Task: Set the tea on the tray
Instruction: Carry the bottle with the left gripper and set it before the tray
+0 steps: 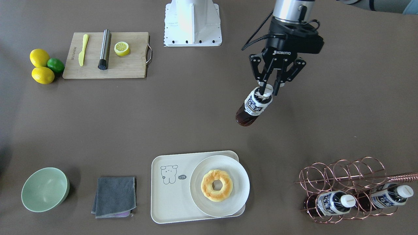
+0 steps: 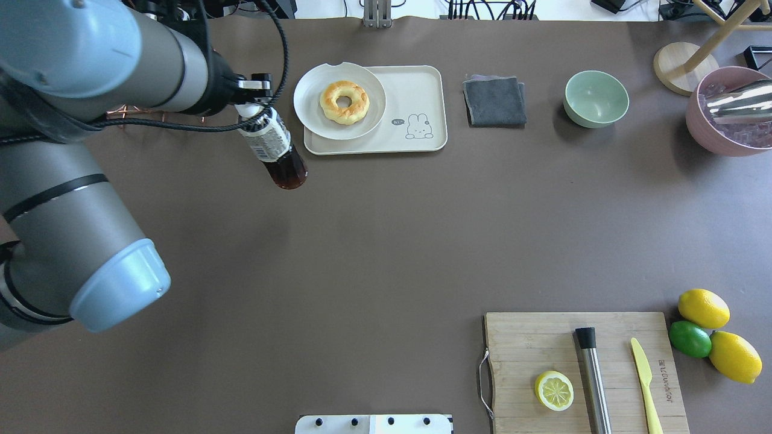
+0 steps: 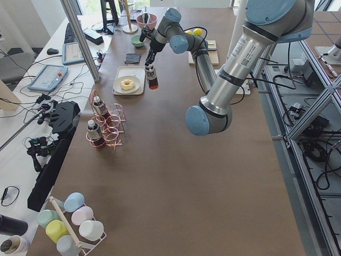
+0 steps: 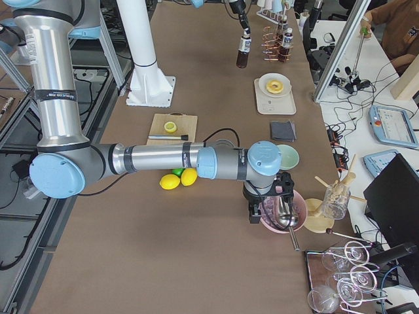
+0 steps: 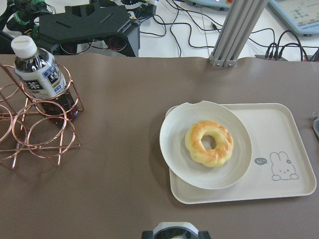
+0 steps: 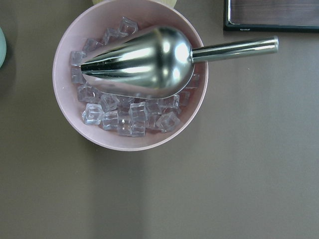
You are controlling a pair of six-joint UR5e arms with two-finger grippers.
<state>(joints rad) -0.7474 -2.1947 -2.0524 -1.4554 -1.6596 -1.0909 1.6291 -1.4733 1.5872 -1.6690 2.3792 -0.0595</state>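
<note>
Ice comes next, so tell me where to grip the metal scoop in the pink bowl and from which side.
Take the scoop by its straight handle, which juts past the pink bowl's rim, clear of the ice. Come from straight above and close across the handle; the wide, polished body would likely slip.

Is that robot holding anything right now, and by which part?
Yes: the left tool holds the tea bottle by its white-capped top, the bottle hanging below. The right tool holds nothing.
</note>
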